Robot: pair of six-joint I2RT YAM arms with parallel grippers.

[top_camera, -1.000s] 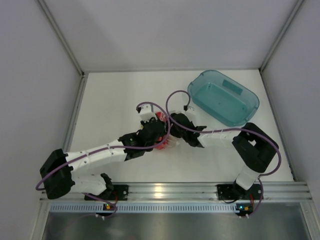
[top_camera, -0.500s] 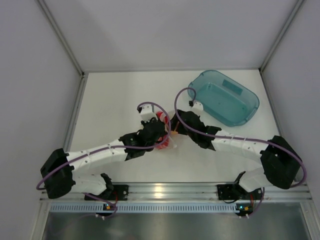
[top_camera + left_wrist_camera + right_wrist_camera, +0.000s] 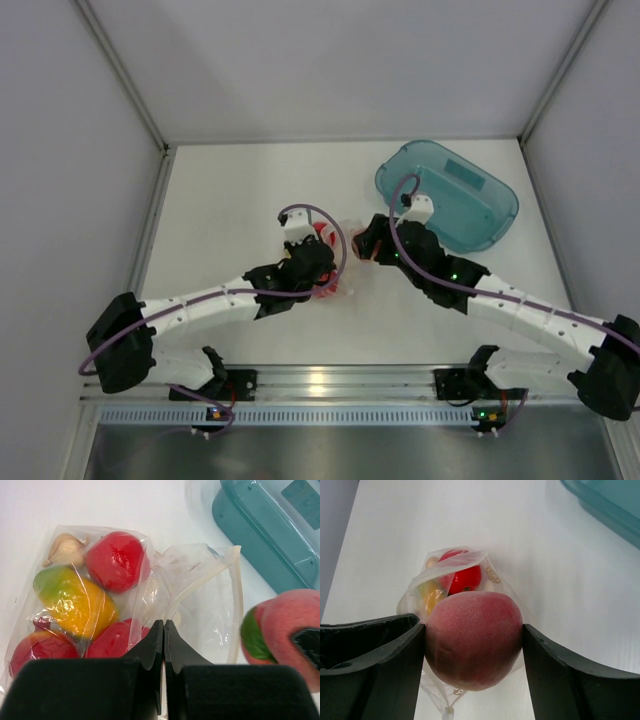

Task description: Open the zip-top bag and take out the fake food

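Note:
The clear zip-top bag [image 3: 200, 595] lies open on the white table, its mouth toward the teal tub; it also shows in the top view [image 3: 335, 290] and the right wrist view [image 3: 445, 562]. Inside it are red fruits [image 3: 116, 560], a yellow-green one [image 3: 75, 597] and a garlic bulb [image 3: 64, 550]. My left gripper [image 3: 164, 625] is shut, pinching the bag's plastic near its mouth. My right gripper [image 3: 474, 640] is shut on a pinkish peach [image 3: 474, 637], held above the table just outside the bag's mouth; the peach also shows in the left wrist view [image 3: 285, 630] and the top view [image 3: 368, 248].
A teal translucent oval tub [image 3: 450, 195] stands at the back right, empty, close behind my right gripper; its edge also shows in the left wrist view [image 3: 265, 535] and the right wrist view [image 3: 610, 510]. Grey walls enclose the table on three sides.
My right gripper has drawn the peach out of the bag and moved right and back, toward the teal tub. My left gripper has stayed shut on the bag.

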